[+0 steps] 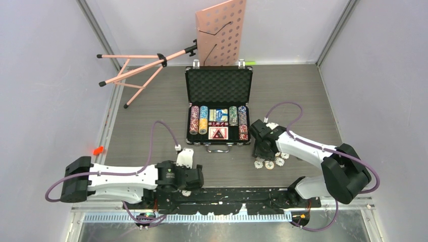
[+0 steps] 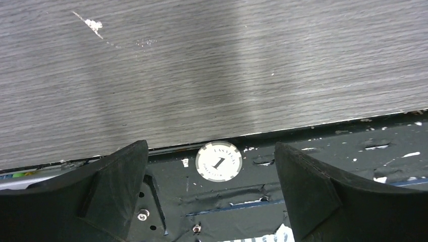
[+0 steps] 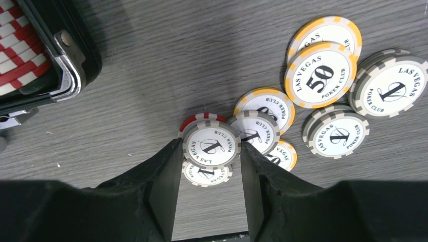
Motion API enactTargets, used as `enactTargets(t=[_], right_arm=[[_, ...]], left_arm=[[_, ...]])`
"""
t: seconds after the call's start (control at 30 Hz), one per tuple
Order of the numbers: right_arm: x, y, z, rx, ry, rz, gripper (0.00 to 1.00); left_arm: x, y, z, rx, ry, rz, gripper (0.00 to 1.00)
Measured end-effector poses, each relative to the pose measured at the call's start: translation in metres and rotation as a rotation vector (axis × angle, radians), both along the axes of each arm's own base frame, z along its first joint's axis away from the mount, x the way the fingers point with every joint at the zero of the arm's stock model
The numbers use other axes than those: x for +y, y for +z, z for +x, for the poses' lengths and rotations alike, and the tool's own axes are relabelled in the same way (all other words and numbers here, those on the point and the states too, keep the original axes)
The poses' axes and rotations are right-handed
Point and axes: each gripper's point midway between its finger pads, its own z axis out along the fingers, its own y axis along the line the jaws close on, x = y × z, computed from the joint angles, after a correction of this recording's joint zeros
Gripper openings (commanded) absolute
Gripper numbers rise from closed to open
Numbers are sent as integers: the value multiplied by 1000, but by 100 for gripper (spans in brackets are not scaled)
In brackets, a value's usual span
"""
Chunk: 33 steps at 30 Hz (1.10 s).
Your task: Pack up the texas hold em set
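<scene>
Several loose chips (image 1: 272, 162) lie on the table (image 1: 151, 106) just off the near right corner of the case (image 1: 218, 85). The case sits mid-table, its foam-lined lid open toward the far side. In its tray, packed chips (image 1: 198, 120) stand in rows at left and right, with decks (image 1: 218, 115) between them.

The right gripper (image 1: 262, 154) is down over the loose pile. Its jaws are narrowed onto a small stack (image 3: 211, 143), a grey "1" chip on top and a red one beneath, and one of its fingers (image 3: 164, 176) lies against each side. Right of the stack lie yellow-edged "50" chips and more grey "1" chips, some overlapping.

The left gripper (image 2: 211, 146) sits low at the table's near edge, left of centre, with its jaws wide and holding nothing. A lone chip (image 2: 218, 161), grey and marked "1", lies flat on the black strip (image 2: 328, 151) between the fingers. It touches neither finger and lies right against the table's edge.

A pink stand (image 1: 222, 30) rises at the far edge behind the case.
</scene>
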Motion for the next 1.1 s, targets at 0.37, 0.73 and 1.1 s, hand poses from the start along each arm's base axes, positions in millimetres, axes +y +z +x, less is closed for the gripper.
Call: enactTargets(t=[0.37,0.73,1.1], right_arm=[[1,13,-1,-31,2,31,48],[-1,18,-3,-39,2,37,47],[-2,20,-5,-41,5,37,47]], left_arm=[[-2,-9,-8,26,34,-33,72],[4,-34,-31,111,21,76,73],[-14,-35,-34,104,-5,98,50]])
